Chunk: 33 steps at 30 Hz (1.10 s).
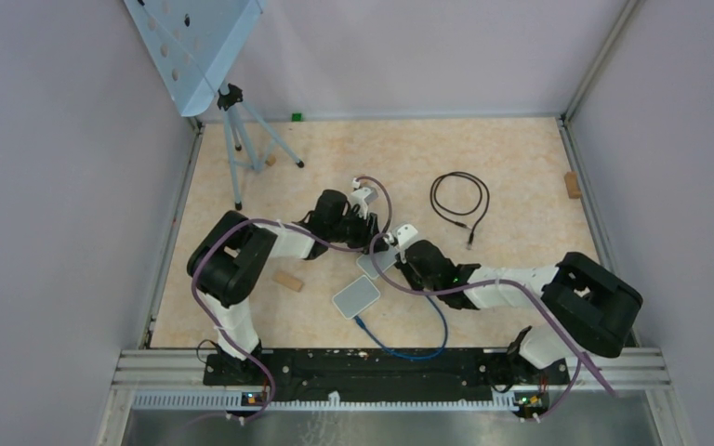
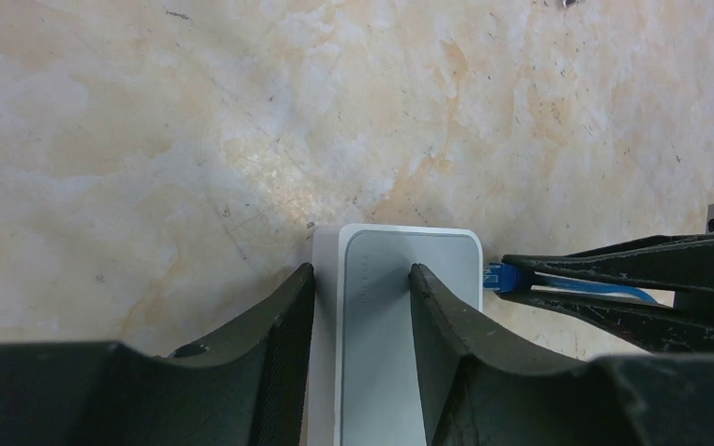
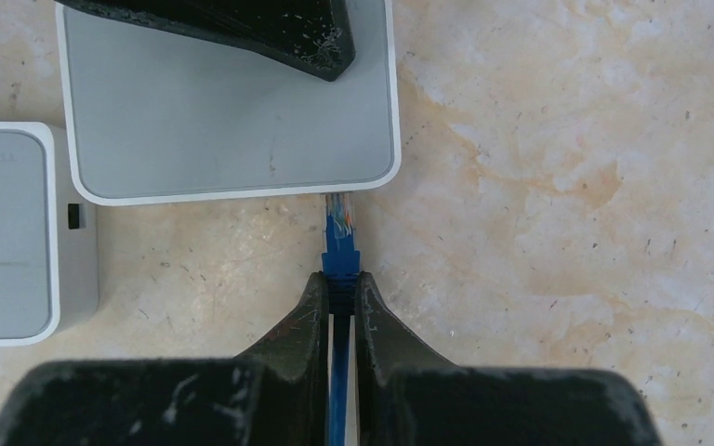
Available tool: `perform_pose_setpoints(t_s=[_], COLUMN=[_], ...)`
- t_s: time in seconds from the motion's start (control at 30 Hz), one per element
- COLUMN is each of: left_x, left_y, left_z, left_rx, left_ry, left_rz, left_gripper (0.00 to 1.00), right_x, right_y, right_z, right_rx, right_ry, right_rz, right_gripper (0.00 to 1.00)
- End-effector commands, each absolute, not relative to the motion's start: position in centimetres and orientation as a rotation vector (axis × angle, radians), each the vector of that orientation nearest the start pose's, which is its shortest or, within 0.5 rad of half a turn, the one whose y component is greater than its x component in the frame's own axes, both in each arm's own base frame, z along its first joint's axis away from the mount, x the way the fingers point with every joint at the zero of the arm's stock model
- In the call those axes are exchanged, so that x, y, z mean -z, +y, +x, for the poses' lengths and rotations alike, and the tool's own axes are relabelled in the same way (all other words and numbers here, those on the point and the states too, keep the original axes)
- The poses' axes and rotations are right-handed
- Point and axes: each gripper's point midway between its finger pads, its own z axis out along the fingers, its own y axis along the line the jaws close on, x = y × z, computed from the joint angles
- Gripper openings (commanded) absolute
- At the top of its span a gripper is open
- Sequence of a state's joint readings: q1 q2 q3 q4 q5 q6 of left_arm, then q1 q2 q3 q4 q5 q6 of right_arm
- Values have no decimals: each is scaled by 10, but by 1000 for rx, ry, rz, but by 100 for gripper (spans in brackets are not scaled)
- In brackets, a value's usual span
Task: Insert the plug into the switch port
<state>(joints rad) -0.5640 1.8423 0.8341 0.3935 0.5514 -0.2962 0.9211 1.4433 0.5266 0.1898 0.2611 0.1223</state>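
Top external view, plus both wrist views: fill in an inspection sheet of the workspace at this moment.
Surface: beige marbled table, scuffed.
Job's things: white switch lying flat; plug tip at its edge, not seated.
Clutter: second switch; two wooden blocks.
Grippers: left gripper jaws apart, astride one edge of the switch; right gripper shut on the blue cable just behind the plug.
Cables: black cable coiled, loose.
Surroundings: tripod carrying a perforated blue panel; grey walls.

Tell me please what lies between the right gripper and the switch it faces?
Only the plug held by the right gripper, its clear tip at the switch edge; the right wrist view shows it.
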Motion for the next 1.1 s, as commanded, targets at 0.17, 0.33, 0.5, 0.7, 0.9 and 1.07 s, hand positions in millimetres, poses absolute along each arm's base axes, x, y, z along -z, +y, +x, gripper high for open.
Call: perform_pose_setpoints(t_s=[0.17,0.33,0.5,0.7,0.9,1.07], left_x=[-15,-14,-13,-10,-10,-10], left_y=[-325,-326,-326,-324,-324,-323], left_z=[278,278,279,281,281,282], left_rx=[1121,1120,1113,1089,1087,1075], left_ry=[2284,2289,2294,2306,2311,2312], left_rz=[728,734,728,714,712,708], left_gripper=[45,45,45,44,44,44], right_x=[-76,-87,-96,-101,-93,-83], right_y=[282,285,288,282,277,273], right_z=[272,276,272,267,266,265], right_rx=[-269,-265,-300,-312,-289,-281], right_ry=[1938,1884,1830,1780,1793,1805], right_rz=[-767,-795,-805,-797,-794,-771], right_gripper=[0,0,0,0,0,0])
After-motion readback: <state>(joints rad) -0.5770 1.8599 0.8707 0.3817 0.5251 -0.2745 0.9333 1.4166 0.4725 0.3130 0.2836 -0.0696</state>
